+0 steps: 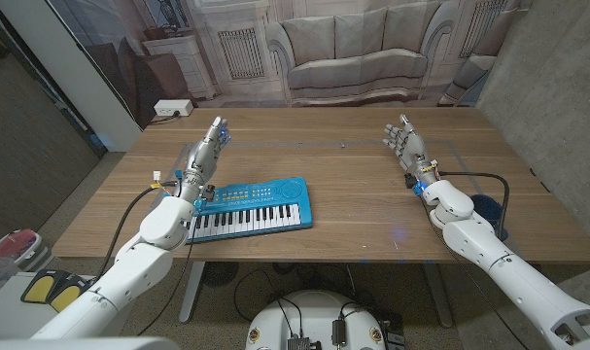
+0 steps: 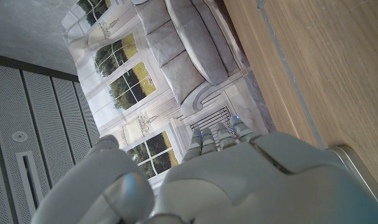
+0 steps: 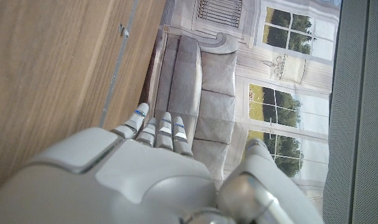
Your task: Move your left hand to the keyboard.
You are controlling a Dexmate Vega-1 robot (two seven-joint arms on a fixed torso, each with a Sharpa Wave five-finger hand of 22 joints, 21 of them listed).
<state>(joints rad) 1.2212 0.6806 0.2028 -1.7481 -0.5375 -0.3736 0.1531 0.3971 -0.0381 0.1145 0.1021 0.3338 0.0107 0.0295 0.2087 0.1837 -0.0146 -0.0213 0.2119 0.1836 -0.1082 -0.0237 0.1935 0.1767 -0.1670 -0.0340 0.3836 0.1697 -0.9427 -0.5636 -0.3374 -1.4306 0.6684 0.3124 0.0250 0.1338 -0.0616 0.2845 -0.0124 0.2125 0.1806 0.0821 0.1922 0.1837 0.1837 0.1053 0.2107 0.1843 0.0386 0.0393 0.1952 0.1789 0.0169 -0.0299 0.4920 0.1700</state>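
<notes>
- Keyboard (image 1: 251, 205): a small blue toy keyboard with white and black keys lies on the wooden surface (image 1: 353, 194), towards the robot's left side and near the front edge. Its left end is partly covered by the left forearm, so that end cannot be made out.
- Left hand (image 1: 207, 154): raised above the surface just behind the keyboard's left end, fingers straight and pointing away from the robot. It holds nothing and the fingers are extended. Whether the wrist touches the keyboard cannot be told from the head view.
- Left hand, left wrist view (image 2: 238, 180): seen from the back, its fingertips (image 2: 217, 134) reach towards a backdrop printed with a sofa and windows. The palm side is hidden.
- Right hand (image 1: 404, 144): held upright over the right part of the surface, well apart from the keyboard, fingers spread and slightly bent, with nothing in its grasp.
- Right hand, right wrist view (image 3: 145, 174): only its back shows, with fingertips (image 3: 157, 127) pointing at the printed sofa; the thumb is cut by the picture's lower edge.
- Black cable (image 1: 474, 180): loops from the right wrist back to the right forearm, where a dark object lies, too blurred to identify, perhaps a bag.
- Backdrop (image 1: 363, 49): a printed sheet showing a grey sofa hangs behind the surface; its top is cut off.
- White power strip (image 1: 172, 109): lies on the far left corner of the surface.
</notes>
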